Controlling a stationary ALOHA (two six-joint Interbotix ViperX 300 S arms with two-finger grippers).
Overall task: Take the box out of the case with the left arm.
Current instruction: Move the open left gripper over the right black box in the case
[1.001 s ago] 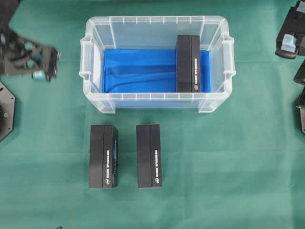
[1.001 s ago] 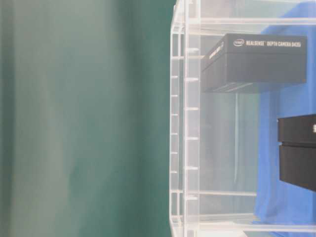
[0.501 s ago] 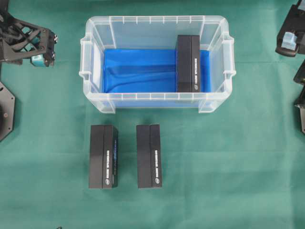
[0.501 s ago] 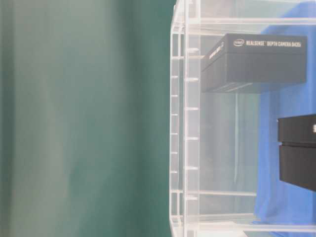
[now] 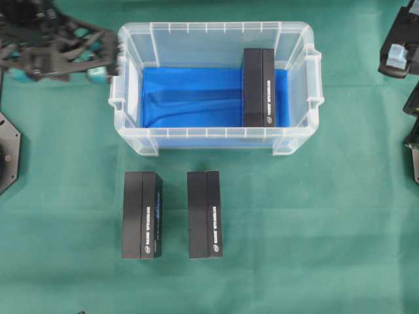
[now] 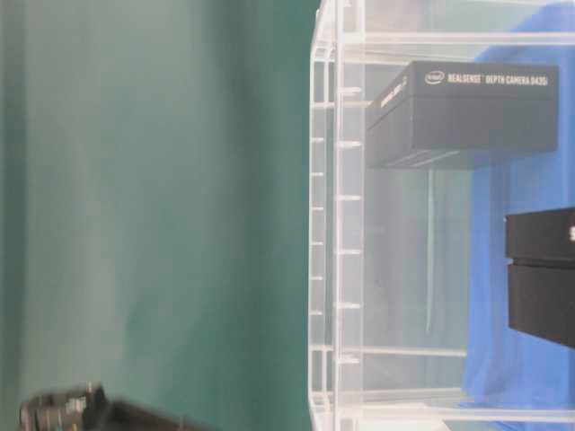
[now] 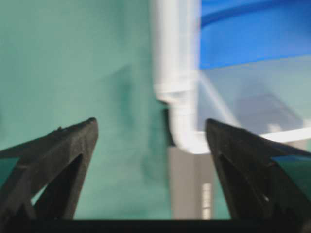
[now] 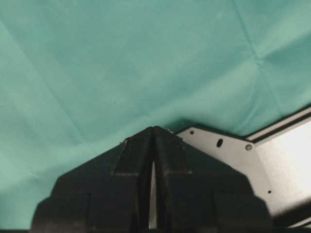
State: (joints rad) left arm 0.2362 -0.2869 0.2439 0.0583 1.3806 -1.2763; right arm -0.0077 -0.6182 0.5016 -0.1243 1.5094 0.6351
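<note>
Green cloth [image 5: 314, 229] covers the whole table, and on it sits the case [image 5: 216, 140], a clear tub with rim handles and a blue cloth [image 5: 190, 95] lining its floor. Inside, toward the right end, there's the box [image 5: 258, 87], black, lying flat on the blue with its long side running front to back; from table level its printed side [image 6: 476, 112] shows through the clear wall. In front of the case, out on the green, two more black boxes lie side by side with a gap between them: the left one [image 5: 142, 214] and the right one [image 5: 204, 214], both well apart from the tub.

Now the left arm [image 5: 39, 46], black lattice and cables, is over the table just outside the case's left end, and the left gripper [image 5: 98, 62] is right at the left rim handle. Its wrist view shows both dark fingers [image 7: 58, 160] spread wide with nothing between them, the white rim [image 7: 177, 73] blurred in the gap. It's nowhere near the box.

Over at the right edge, the right arm [image 5: 399, 49] with its pale blue block. The right gripper [image 8: 153, 133] has its fingers pressed together over bare green cloth, gripping nothing
</note>
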